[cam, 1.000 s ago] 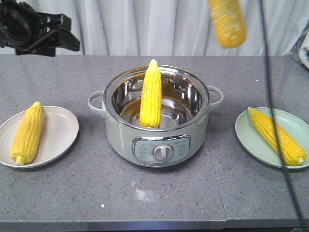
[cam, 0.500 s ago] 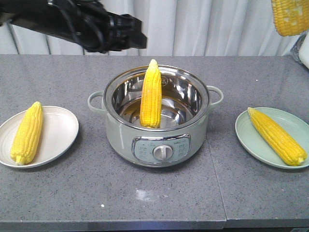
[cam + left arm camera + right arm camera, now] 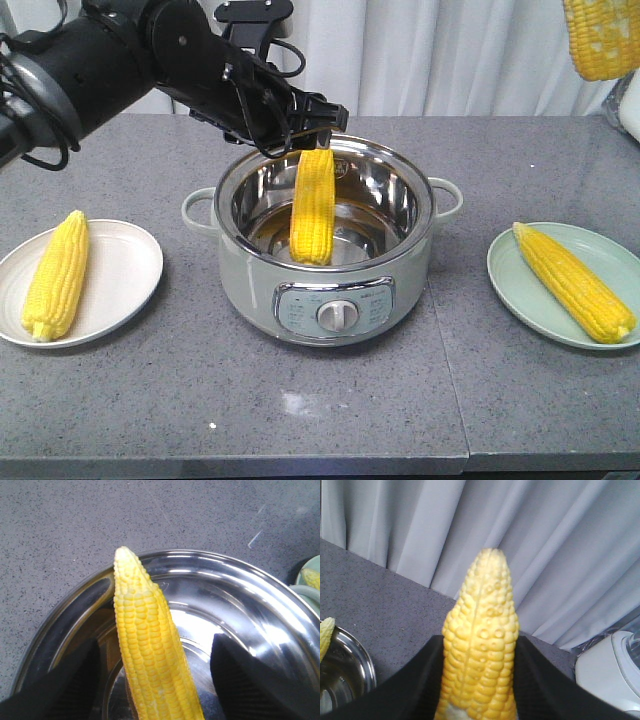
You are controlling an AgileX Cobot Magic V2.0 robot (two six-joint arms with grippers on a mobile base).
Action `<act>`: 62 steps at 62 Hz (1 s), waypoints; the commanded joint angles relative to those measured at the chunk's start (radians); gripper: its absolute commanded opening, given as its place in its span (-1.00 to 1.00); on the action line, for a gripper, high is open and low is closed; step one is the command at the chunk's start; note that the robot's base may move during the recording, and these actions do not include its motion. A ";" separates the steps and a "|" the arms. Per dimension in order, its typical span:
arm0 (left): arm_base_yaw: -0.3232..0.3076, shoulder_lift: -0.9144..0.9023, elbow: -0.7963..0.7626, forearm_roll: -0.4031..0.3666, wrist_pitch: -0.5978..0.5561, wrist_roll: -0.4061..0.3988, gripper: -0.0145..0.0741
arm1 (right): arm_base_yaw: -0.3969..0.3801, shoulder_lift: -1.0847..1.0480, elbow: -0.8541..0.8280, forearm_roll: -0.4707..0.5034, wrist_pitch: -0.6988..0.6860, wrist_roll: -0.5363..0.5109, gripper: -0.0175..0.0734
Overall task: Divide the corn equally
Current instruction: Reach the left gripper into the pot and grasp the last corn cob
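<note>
Jaws of the left gripper [image 3: 152, 677] stand spread, one on each side of the pot cob [image 3: 313, 205], which leans tip-up in the pot [image 3: 400, 275] at frame centre; no contact shows. Right gripper [image 3: 480, 690] is clenched on the raised cob [image 3: 481, 630], high in the upper right. Left cob [image 3: 55, 275] lies on the white plate [image 3: 125, 265], lower left; right cob [image 3: 575, 282] on the green plate [image 3: 515, 290], lower right. Cobs look stiff, fairly heavy, bumpy and tapered; a grip below the tip, on the thicker part, should slip least.
</note>
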 commanded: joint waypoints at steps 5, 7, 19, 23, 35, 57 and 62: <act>-0.006 -0.042 -0.033 -0.007 -0.053 -0.013 0.37 | -0.007 -0.035 -0.026 -0.030 -0.066 0.000 -0.64; -0.006 -0.039 -0.033 -0.011 -0.055 -0.013 0.37 | -0.007 -0.035 -0.026 -0.030 -0.066 0.000 -0.64; -0.006 -0.017 -0.033 -0.018 -0.059 -0.013 0.37 | -0.007 -0.035 -0.026 -0.030 -0.067 0.000 -0.64; -0.006 -0.005 -0.033 -0.028 -0.059 -0.013 0.37 | -0.007 -0.035 -0.026 -0.030 -0.067 0.000 -0.64; -0.006 0.027 -0.033 -0.035 -0.050 -0.013 0.37 | -0.007 -0.035 -0.026 -0.030 -0.067 0.000 -0.64; -0.006 0.064 -0.033 -0.081 -0.038 -0.013 0.37 | -0.007 -0.035 -0.026 -0.030 -0.071 0.000 -0.64; -0.006 0.070 -0.033 -0.111 -0.038 -0.013 0.37 | -0.007 -0.035 -0.026 -0.030 -0.072 0.000 -0.64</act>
